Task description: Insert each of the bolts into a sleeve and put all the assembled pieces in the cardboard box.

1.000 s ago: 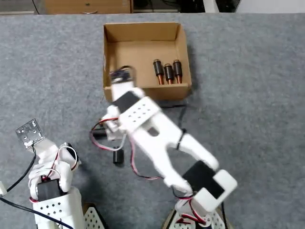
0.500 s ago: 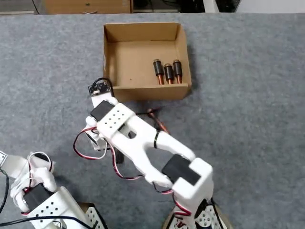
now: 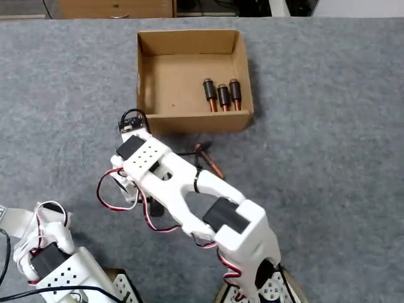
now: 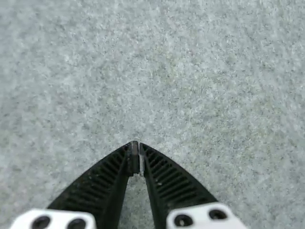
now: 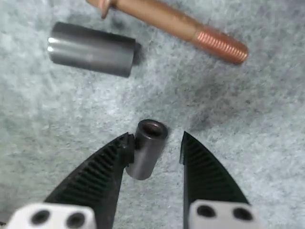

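My right gripper is open just above the grey carpet. A short dark sleeve stands tilted between its fingers and touches one of them. Beyond it lie a second dark sleeve and a copper bolt, which also lies on the carpet in front of the box. The cardboard box holds three assembled pieces at its front right. My left gripper is shut on nothing over bare carpet. The left arm is folded back at the lower left.
The right arm stretches from the table's near edge toward the box's front left corner and hides its own gripper in the high view. Red and black wires loop beside it. Open carpet lies to the right of the box.
The right arm swung from the box's front wall down and left over the carpet, uncovering the bolt. The left arm drew back toward the lower left corner.
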